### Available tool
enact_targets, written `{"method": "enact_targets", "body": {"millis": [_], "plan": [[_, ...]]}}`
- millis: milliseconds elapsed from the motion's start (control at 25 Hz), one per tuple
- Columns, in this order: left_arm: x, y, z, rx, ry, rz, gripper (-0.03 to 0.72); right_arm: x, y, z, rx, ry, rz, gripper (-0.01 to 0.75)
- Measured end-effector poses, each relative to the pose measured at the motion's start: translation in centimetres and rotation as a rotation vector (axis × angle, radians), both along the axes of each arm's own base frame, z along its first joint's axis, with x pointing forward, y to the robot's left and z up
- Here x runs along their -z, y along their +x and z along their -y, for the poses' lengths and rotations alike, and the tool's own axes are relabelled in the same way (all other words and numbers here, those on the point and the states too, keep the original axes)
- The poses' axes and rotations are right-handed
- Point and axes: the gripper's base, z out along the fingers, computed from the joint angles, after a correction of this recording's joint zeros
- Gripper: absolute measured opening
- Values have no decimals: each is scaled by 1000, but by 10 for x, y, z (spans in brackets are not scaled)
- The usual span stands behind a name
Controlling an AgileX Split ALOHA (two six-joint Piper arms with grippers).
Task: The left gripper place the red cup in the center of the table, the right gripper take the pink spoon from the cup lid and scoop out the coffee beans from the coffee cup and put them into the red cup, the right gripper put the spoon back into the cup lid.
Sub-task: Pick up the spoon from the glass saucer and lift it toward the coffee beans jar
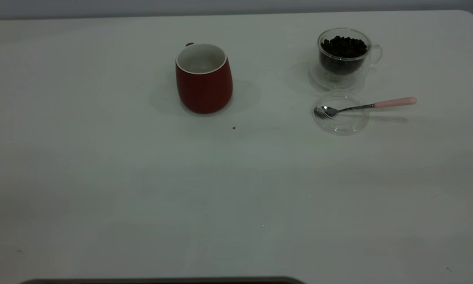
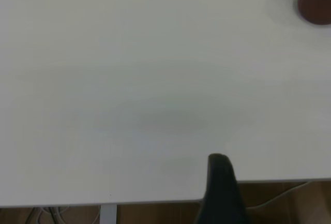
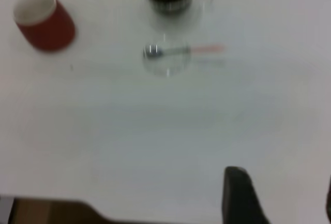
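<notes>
Both arms sit back at the near edge of the large plain white table [image 1: 102, 189]. Only one dark finger of the left gripper [image 2: 221, 188] shows, so I cannot tell how it is set; the right gripper [image 3: 279, 195] shows two fingers spread apart, holding nothing. Well ahead of both, the dark red rounded ceramic red cup [image 1: 203, 78] stands upright near mid-table and looks empty, so placing seems done or nearly so. Far out from the right gripper, the slim pink spoon [image 1: 368, 105] lies with its bowl in the clear round cup lid [image 1: 341, 114]. Just beyond, the clear glass coffee cup [image 1: 344, 59] holds its dark coffee beans [image 1: 344, 46]. Scooping and returning the spoon are all left.
</notes>
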Motion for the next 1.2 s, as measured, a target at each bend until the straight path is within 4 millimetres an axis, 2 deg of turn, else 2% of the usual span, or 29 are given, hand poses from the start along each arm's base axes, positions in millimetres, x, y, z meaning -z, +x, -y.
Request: {"method": "enact_targets", "body": {"millis": [160,240,440,680,840,1000,1200], "plan": [[0,0,0,0,0,0,587,-1,39,-4,-50,-3,-58,550],[0,0,0,0,0,0,587,-1,62,-6,-71,0,-49,572],[0,0,0,0,0,0,587,17,122,-10,-84,29,-99,579],[0,0,0,0,0,0,587,39,193,-13,-147,-18,-196,582],[0,0,0,0,0,0,587,61,236,-14,-142,-12,-265,582],[0,0,0,0,0,0,587,93,272,-12,-130,20,-380,583],[0,0,0,0,0,0,587,141,309,19,-43,149,-519,583]]}}
